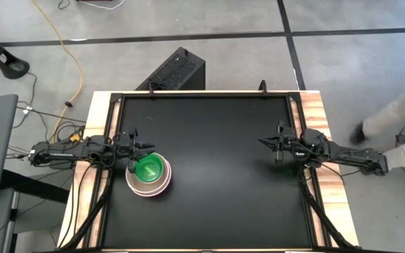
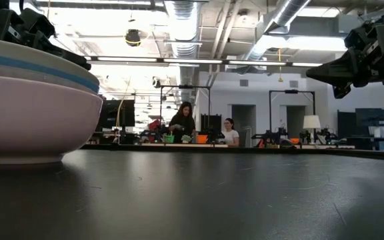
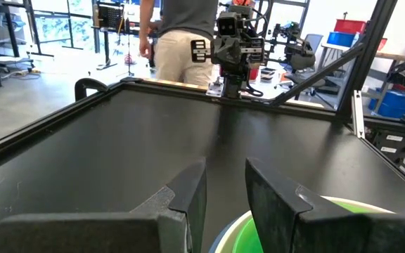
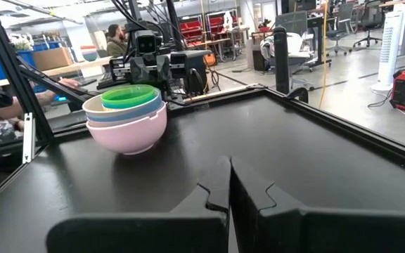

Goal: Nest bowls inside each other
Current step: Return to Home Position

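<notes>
Black tabletop point(image 1: 216, 161) in open workshop, nested bowls point(image 1: 149, 174) by left claw point(image 3: 225, 172) slightly apart, right claw point(image 4: 229, 169) together.

Robotics lab or workshop. Open industrial ceiling with bare ducts point(image 2: 179, 27) and strip lights point(image 2: 145, 61). Grey concrete floor point(image 1: 188, 21), with a yellow cable point(image 1: 72, 56) trailing at 10 o'clock of the black surface point(image 1: 209, 161). Far benches point(image 2: 279, 141) are crowded with gear, two people point(image 2: 182, 123) working there. Blue bins point(image 3: 346, 39), red shelving point(image 4: 216, 21).
</notes>
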